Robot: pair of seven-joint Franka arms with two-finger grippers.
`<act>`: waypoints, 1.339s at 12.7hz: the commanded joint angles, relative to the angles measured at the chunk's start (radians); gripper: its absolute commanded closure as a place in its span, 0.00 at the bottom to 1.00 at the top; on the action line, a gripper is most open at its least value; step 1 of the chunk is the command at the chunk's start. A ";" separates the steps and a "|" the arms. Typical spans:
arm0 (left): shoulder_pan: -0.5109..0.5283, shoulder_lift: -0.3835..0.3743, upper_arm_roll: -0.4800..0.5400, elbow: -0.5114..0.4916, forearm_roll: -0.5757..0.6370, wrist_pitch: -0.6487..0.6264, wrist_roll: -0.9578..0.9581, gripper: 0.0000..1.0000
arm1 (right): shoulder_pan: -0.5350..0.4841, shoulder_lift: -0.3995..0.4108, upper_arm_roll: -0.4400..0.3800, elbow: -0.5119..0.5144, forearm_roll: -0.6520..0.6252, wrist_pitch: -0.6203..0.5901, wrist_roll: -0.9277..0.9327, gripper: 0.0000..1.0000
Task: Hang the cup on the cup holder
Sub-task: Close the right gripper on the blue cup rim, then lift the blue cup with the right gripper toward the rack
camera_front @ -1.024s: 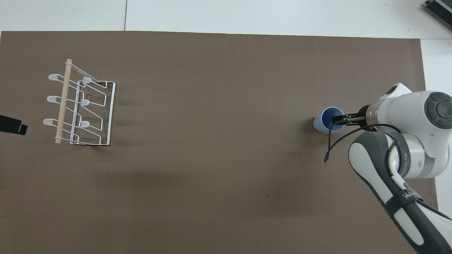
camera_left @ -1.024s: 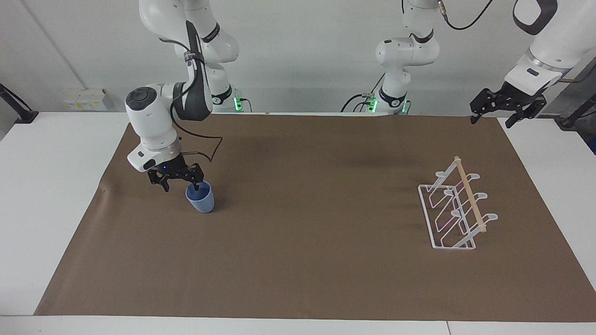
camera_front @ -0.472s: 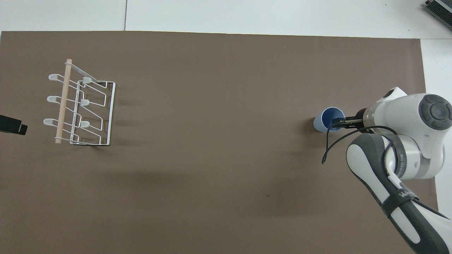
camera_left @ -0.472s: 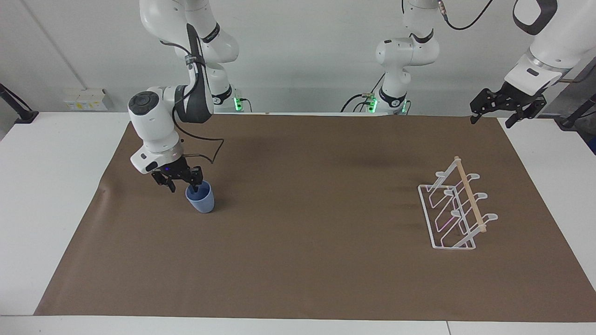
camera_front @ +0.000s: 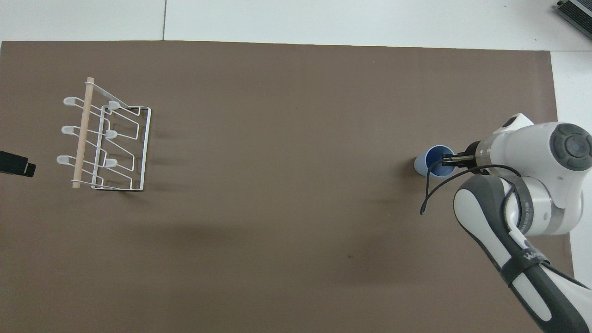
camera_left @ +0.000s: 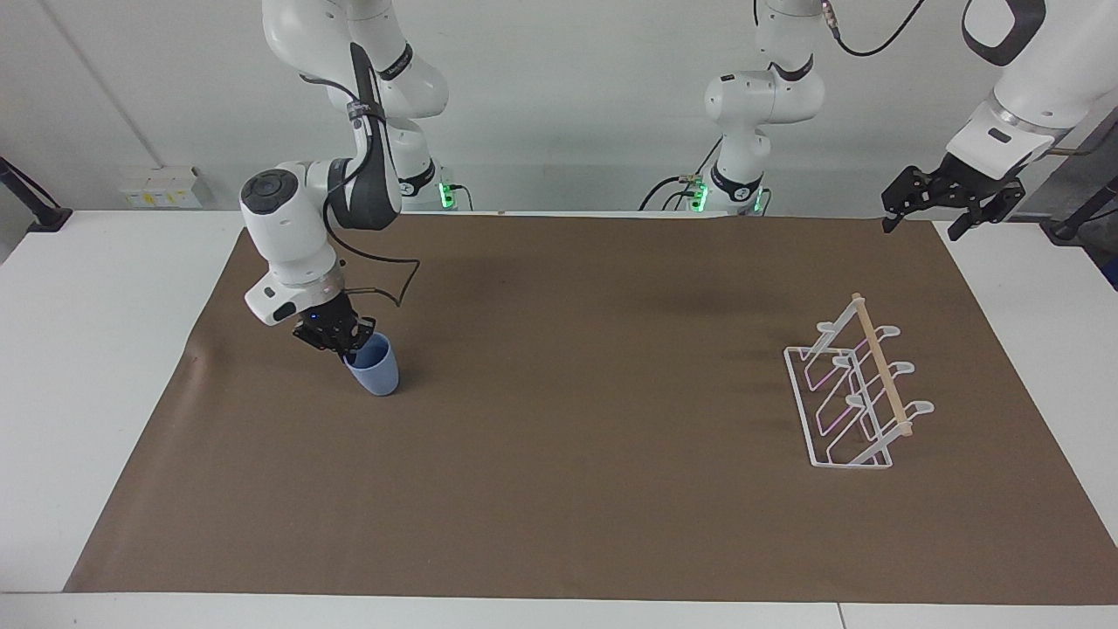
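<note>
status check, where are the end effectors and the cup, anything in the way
Right end effector shut on light-blue cup rim, cup tilted on the brown mat. Left end effector open, waiting above the mat's corner. Path to the wire cup holder unobstructed.

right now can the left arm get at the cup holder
Probably yes: the left gripper hangs open over the mat's edge at the cup holder's end, nothing between them. The right gripper is shut on the cup.

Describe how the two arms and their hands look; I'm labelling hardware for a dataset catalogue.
Both arms are glossy white with rounded joint housings and dark grey bands and caps at the joints. The right hand is small, black, built of linkages, with a black oval on its white wrist; a thin black cable loops beside it. The left hand is the same black linkage type. Green lights glow at both bases.
</note>
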 commanded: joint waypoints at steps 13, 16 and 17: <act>0.006 -0.027 -0.004 -0.027 0.013 -0.006 -0.007 0.00 | -0.016 -0.013 0.010 0.343 -0.010 -0.353 0.008 1.00; 0.006 -0.027 -0.002 -0.027 0.015 -0.006 -0.005 0.00 | -0.015 -0.021 0.022 0.422 -0.010 -0.446 0.005 1.00; 0.011 -0.027 0.001 -0.025 0.015 0.002 -0.005 0.00 | -0.015 -0.030 0.022 0.429 -0.010 -0.466 0.005 1.00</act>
